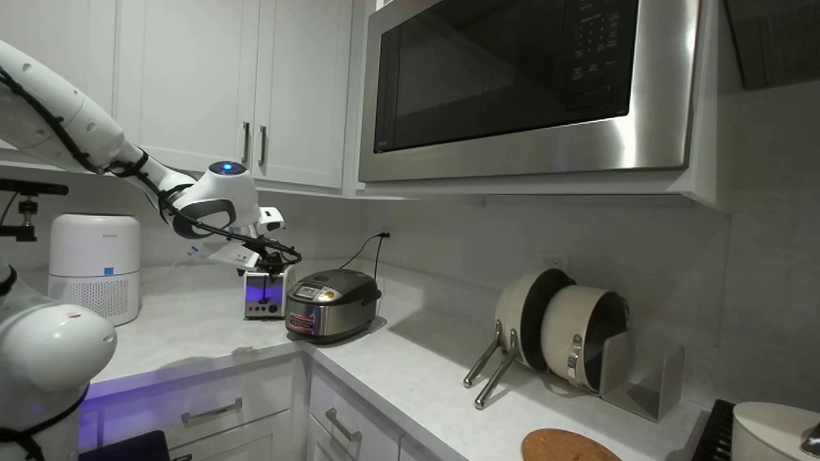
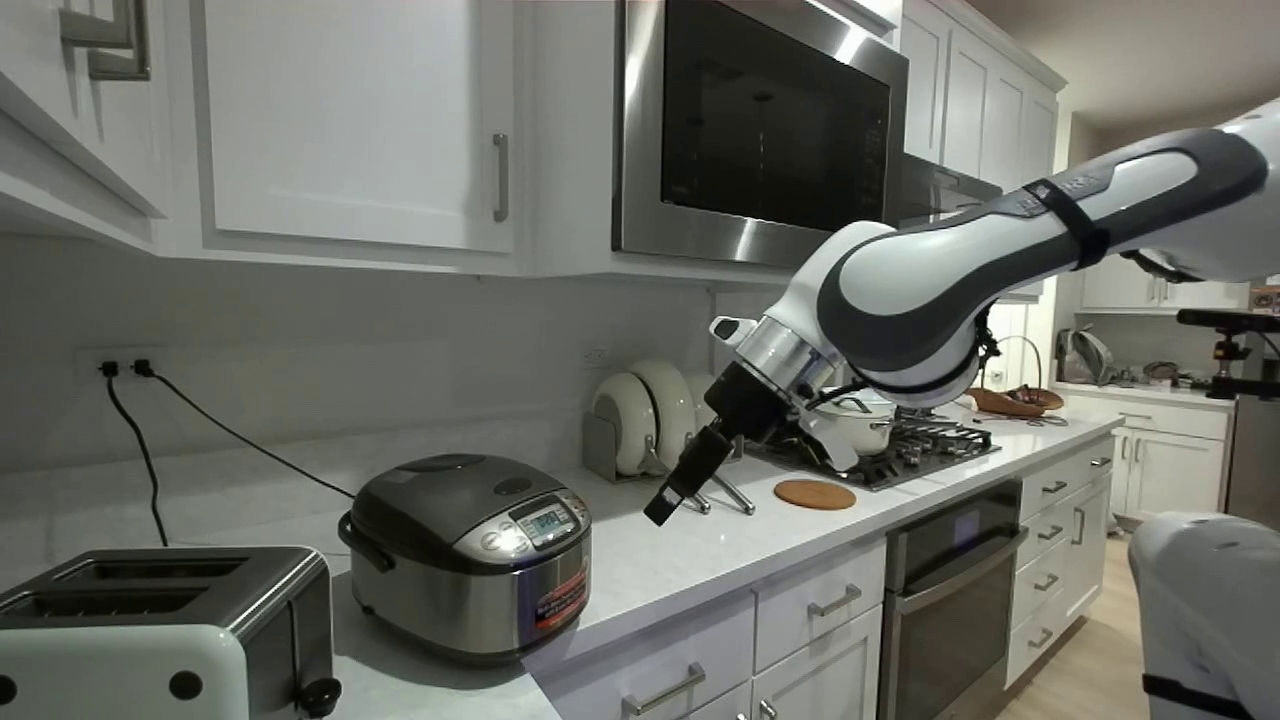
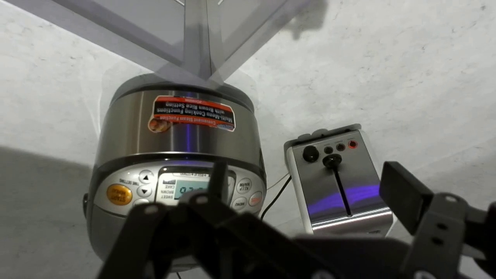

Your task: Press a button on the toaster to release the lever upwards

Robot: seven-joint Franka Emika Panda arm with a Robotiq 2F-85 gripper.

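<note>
nearest the camera, low in the wrist view, the gripper (image 3: 310, 178) holds nothing, its black fingers (image 3: 405, 197) spread wide. the toaster (image 3: 327, 186) sits right of centre, upside down in frame, untouched, presumably set facing outward for easy reach. its lever (image 3: 332, 160) is by the upper end of the slot (image 3: 342, 192), near the small buttons (image 3: 340, 147), so probably latched down; the red-lit button (image 3: 352, 144) suggests a cycle running. the rice cooker (image 3: 180, 143) fills the left, just beside, leaving little room on that flank; bringing the fingers together would likely make a neater pressing point.
</note>
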